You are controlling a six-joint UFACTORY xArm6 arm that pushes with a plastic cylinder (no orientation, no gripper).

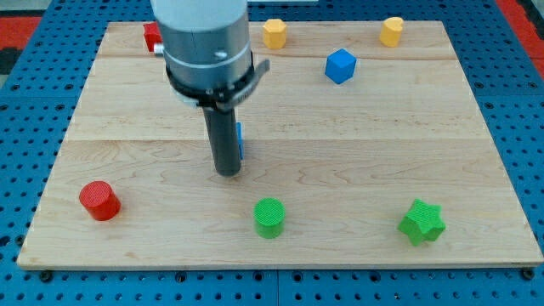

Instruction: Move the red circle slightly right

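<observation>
The red circle lies near the board's lower left corner. My tip is on the board near the middle, well to the right of and a little above the red circle. A blue block sits right behind the rod, mostly hidden, so its shape is unclear.
A green circle lies below and right of my tip. A green star is at lower right. A blue cube and two yellow blocks are near the top. A red block at top left is partly hidden by the arm.
</observation>
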